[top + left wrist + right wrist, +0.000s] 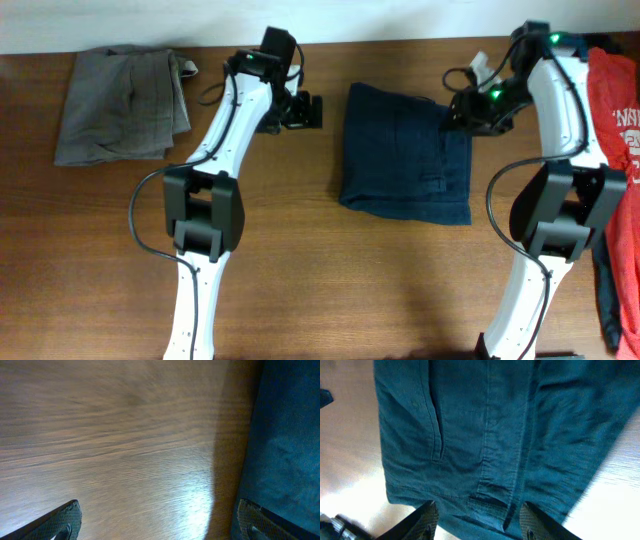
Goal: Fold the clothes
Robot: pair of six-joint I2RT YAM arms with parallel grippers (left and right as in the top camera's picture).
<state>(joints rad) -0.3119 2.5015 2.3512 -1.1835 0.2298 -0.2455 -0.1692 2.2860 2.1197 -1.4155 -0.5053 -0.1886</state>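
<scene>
Navy garment (485,435) flat, below parted R jaws, beside L jaws

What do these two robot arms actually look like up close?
The left arm and right arm both have slim white links, chunky black joint housings and black cables looping alongside. Green lights glow on the right arm. The left gripper and right gripper are black, with ridged fingers.

Three garments on the table (300,250)
Middle garment (405,165) at centre; second garment (122,103) far left; T-shirt (618,90) at right edge
</scene>
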